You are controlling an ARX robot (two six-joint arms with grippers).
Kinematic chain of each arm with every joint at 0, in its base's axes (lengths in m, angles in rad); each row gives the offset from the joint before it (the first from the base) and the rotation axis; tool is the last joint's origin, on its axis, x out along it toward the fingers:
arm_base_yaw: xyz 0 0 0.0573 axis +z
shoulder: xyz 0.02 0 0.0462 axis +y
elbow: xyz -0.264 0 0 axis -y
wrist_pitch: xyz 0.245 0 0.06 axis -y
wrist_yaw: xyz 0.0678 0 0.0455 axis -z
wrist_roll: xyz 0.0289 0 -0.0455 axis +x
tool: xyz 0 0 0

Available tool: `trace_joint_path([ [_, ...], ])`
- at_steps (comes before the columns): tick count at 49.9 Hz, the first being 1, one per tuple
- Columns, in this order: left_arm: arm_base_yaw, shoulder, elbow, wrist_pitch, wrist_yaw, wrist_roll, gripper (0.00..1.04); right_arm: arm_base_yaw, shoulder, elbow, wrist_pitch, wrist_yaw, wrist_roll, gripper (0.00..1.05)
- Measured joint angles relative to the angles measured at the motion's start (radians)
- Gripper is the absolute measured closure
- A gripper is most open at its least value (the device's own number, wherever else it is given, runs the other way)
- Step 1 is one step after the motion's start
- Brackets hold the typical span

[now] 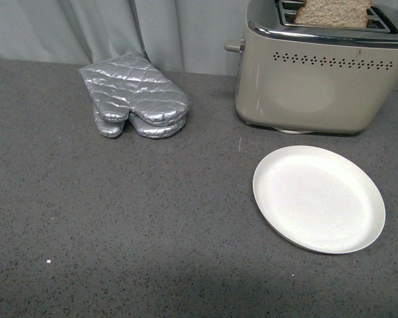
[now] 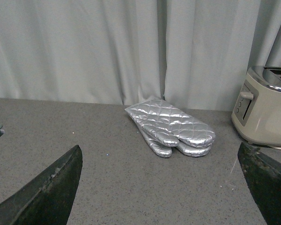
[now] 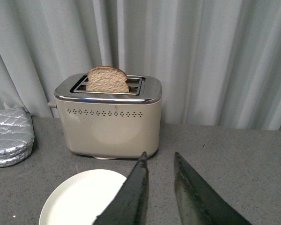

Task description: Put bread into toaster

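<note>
The beige-and-chrome toaster (image 1: 315, 76) stands at the back right of the counter. The bread (image 1: 333, 12), a tan slice with a dark crust, stands upright in one of its slots, its rounded top sticking out. In the right wrist view the toaster (image 3: 108, 119) and the bread (image 3: 107, 79) face me, and my right gripper (image 3: 160, 155) hovers nearly closed a short way in front of the toaster with nothing between its fingers. My left gripper (image 2: 160, 149) is open wide and empty, with the toaster (image 2: 264, 108) far off to one side. Neither arm shows in the front view.
An empty white plate (image 1: 318, 197) lies in front of the toaster, seen also as the plate (image 3: 79, 197) beside my right fingers. A silver quilted oven mitt (image 1: 136, 96) rests at the back left; the mitt (image 2: 171, 126) lies ahead of my left gripper. Grey curtains hang behind.
</note>
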Motion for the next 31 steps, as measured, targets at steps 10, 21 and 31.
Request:
trace_joint_path([
  [10, 0.000, 0.000, 0.000, 0.000, 0.000, 0.000, 0.07, 0.000, -0.001, 0.000, 0.000, 0.000, 0.000, 0.50],
  [21, 0.000, 0.000, 0.000, 0.000, 0.000, 0.000, 0.07, 0.000, -0.001, 0.000, 0.000, 0.000, 0.000, 0.09],
  [31, 0.000, 0.000, 0.000, 0.000, 0.000, 0.000, 0.07, 0.000, -0.001, 0.000, 0.000, 0.000, 0.003, 0.10],
])
